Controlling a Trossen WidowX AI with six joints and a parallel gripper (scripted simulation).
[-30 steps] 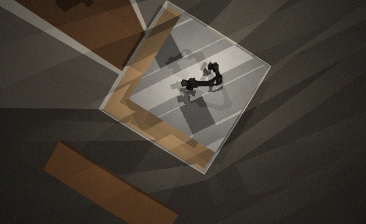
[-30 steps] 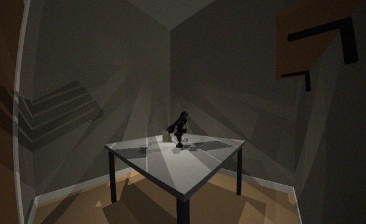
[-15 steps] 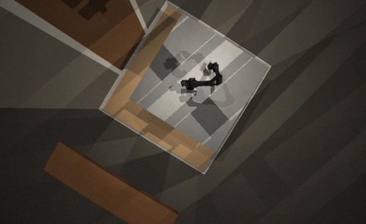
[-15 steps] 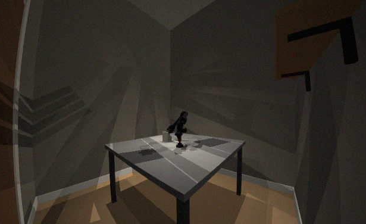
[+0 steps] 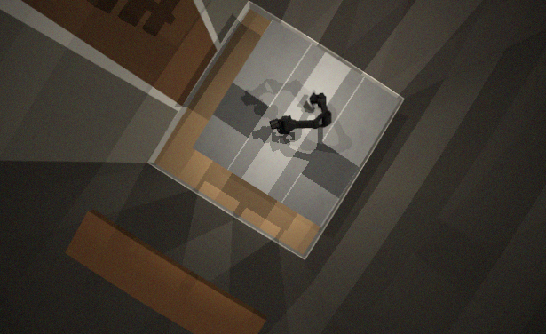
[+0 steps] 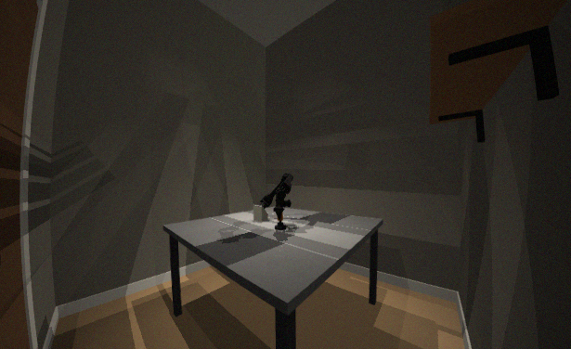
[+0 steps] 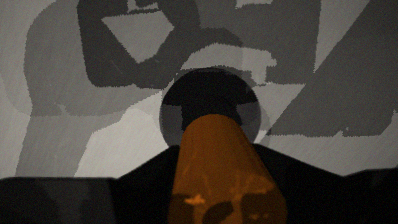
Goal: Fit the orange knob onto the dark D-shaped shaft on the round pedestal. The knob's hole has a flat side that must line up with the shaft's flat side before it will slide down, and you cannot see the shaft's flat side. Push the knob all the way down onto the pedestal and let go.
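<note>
The fingers (image 6: 279, 212) were clenched on the orange knob (image 6: 281, 217) (image 7: 222, 165) — held above the worktop (image 6: 283, 276), over the round pedestal (image 6: 280, 226) (image 7: 171, 125); its seating was unclear.

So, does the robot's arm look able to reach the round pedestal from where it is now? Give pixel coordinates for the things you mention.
Probably yes: the pincer (image 7: 214, 151) holds the orange knob (image 7: 225, 160) just above the round pedestal (image 7: 170, 117), with nothing visible between.
</note>
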